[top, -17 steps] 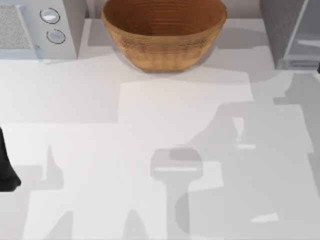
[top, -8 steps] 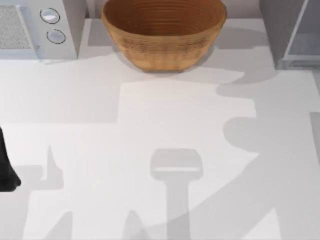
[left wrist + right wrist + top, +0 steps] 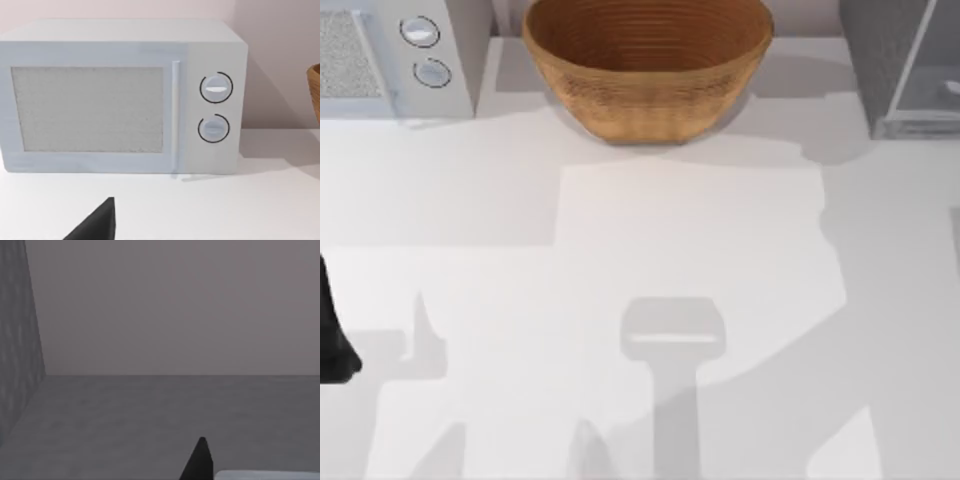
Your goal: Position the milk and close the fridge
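Right arm's shadow slid off table (image 3: 620, 230) centre toward right edge since earlier frames. Fridge (image 3: 880, 60) stood at far right corner, door panel (image 3: 912, 55) ajar. Milk location: cannot tell. Left arm (image 3: 332, 335) parked at left edge. Finger state, both grippers: cannot tell. Basket (image 3: 648, 60), microwave (image 3: 125, 95) along back.
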You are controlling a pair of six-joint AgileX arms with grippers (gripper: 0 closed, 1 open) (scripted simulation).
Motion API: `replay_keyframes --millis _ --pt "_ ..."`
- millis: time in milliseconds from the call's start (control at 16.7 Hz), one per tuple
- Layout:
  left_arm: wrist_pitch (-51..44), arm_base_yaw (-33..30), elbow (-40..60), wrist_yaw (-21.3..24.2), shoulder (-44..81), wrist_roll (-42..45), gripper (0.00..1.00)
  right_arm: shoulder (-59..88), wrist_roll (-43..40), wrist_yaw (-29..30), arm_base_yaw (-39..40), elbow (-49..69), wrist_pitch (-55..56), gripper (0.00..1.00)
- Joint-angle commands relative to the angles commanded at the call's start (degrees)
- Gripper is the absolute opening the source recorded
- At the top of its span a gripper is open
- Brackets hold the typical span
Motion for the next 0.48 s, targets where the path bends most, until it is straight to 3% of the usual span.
replay_keyframes --millis 480 --pt "0.0 0.0 0.0 0.0 0.0 0.0 1.00 0.0 0.0 0.0 0.0 0.0 0.0 0.00"
